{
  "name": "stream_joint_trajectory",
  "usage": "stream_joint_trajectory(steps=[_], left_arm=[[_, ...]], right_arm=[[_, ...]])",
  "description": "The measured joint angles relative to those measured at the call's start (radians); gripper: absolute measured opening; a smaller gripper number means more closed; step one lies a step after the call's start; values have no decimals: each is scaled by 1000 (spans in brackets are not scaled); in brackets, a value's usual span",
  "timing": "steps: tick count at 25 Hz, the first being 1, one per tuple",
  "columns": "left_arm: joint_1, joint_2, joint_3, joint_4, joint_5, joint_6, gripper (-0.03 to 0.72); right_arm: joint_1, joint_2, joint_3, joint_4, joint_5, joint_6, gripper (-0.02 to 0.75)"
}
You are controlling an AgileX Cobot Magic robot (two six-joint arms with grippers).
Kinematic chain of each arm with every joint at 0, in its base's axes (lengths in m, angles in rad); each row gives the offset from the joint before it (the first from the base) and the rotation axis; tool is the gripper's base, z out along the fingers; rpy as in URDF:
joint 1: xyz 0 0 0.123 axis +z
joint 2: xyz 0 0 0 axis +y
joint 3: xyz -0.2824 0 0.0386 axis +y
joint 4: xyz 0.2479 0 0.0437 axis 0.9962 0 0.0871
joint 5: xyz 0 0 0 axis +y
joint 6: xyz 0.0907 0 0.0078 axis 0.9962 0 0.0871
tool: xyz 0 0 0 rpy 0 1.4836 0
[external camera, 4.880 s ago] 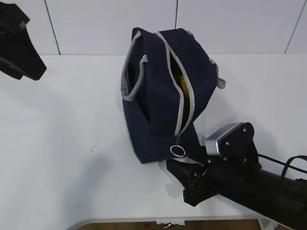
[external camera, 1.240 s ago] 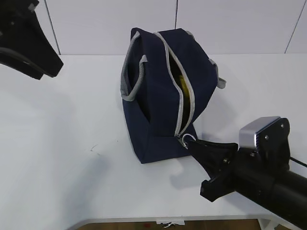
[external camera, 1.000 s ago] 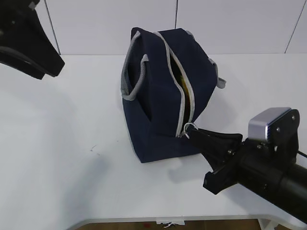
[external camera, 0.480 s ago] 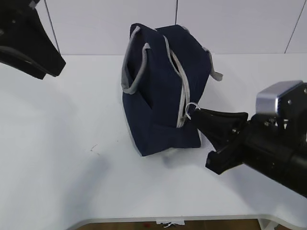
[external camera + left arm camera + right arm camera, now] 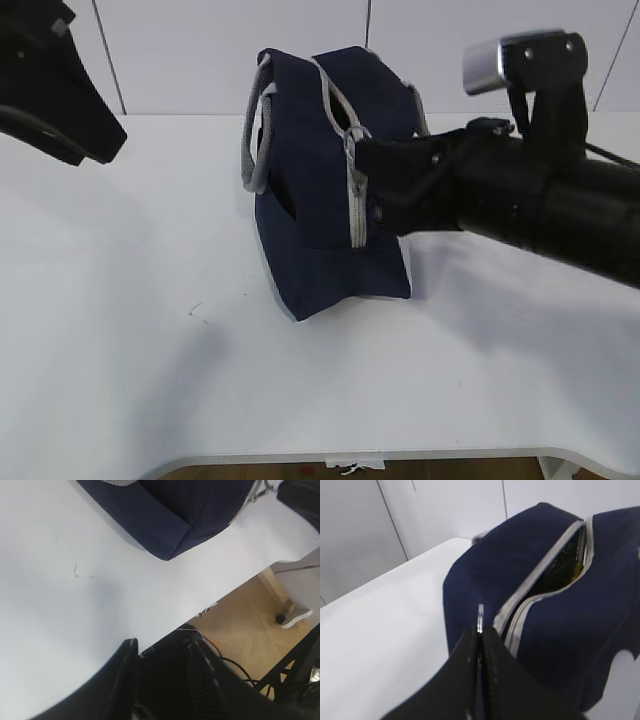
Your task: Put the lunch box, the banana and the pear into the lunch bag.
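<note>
At the far left of the exterior view the left pincer [image 5: 50, 85] hangs above the bare table [image 5: 150, 330], well apart from everything; its own view shows the fingers [image 5: 120, 680] partly spread with nothing between them. Near the middle the lunch bag [image 5: 310, 200] stands on the table, leaning, its grey handle [image 5: 250, 140] looping down the left side. It looks soft and floppy, a fabric shell that would sag and shift when tugged, so the ring pull [image 5: 480, 616] seems the sensible hold. To the right, the right pincer [image 5: 479, 650] is pinched tight on that ring. Through the zipper [image 5: 545, 575] gap only a sliver of yellow shows; banana or pear, I cannot tell, and the lunch box is hidden.
</note>
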Motion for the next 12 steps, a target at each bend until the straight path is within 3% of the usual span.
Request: stream_joint_trajectory(steps=[12], left_arm=[[0,0,0,4,0,93,263]], right_arm=[[1,0,-288,-176,323,262,1]])
